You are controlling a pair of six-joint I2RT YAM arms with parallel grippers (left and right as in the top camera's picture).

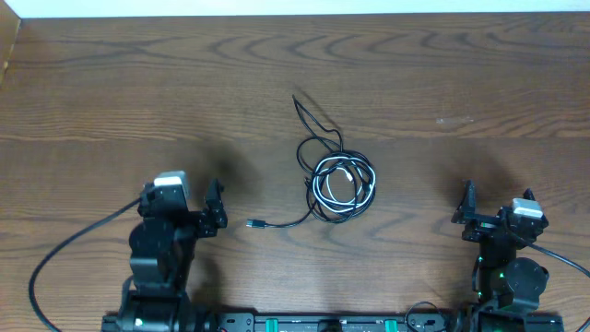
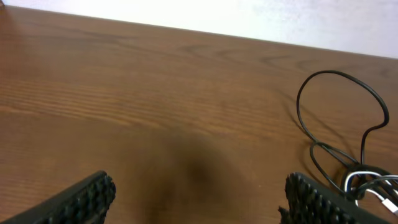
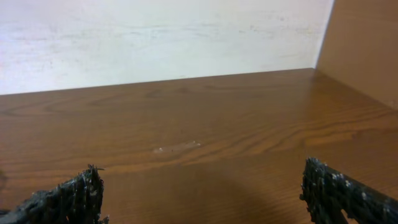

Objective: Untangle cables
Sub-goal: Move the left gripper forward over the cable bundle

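Note:
The black cable (image 1: pixel 314 124) and the white cable (image 1: pixel 334 183) lie coiled together in a tangle at the table's middle. The black cable's small USB plug (image 1: pixel 255 224) lies at the front left of the coil, and a black loop runs toward the back. The left wrist view shows the black loop (image 2: pixel 339 106) and a bit of white cable (image 2: pixel 373 190) at the right edge. My left gripper (image 1: pixel 214 205) (image 2: pixel 199 199) is open and empty, left of the tangle. My right gripper (image 1: pixel 466 205) (image 3: pixel 202 193) is open and empty, well to the right of it.
The wooden table (image 1: pixel 111 101) ends at a pale wall at the back (image 3: pixel 155 37). A wooden side panel (image 3: pixel 367 43) stands at the right. A thick black arm wire (image 1: pixel 64 249) loops at the front left.

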